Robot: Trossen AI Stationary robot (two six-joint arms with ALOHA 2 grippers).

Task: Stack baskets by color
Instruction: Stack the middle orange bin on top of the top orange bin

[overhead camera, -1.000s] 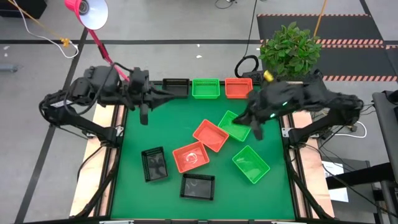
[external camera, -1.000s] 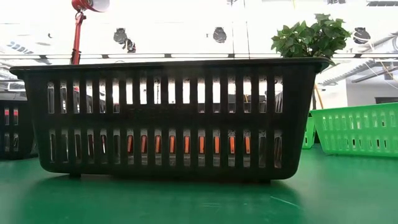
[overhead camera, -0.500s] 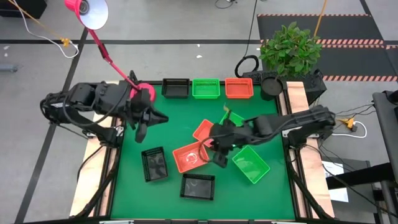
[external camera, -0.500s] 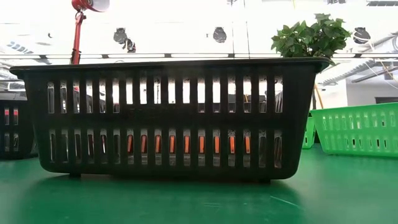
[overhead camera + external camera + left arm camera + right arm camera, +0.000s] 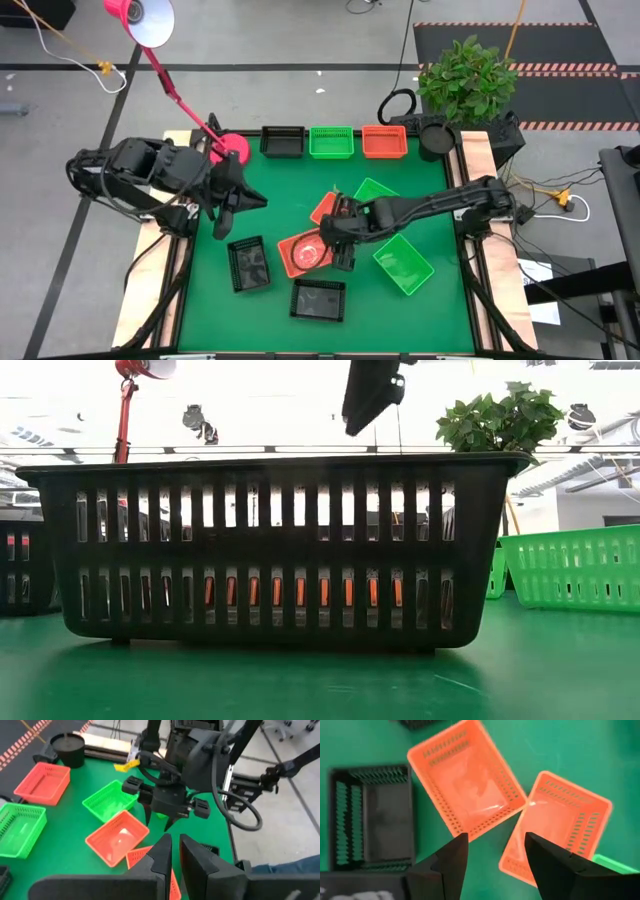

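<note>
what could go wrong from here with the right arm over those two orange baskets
1. The open right gripper hovers where two orange baskets touch at a corner; coming down there, it may nudge one while grabbing the other.
2. A green basket sits right behind them and could get pushed.
3. The left gripper waits nearby over the table, so the arms might crowd each other.

Orange-red baskets [image 5: 305, 253], bright green baskets [image 5: 403, 264] and black slotted baskets [image 5: 247, 264] are lying on the green tabletop [image 5: 270, 190]; a pink lamp base [image 5: 234, 147] is sitting near its far left corner.
</note>
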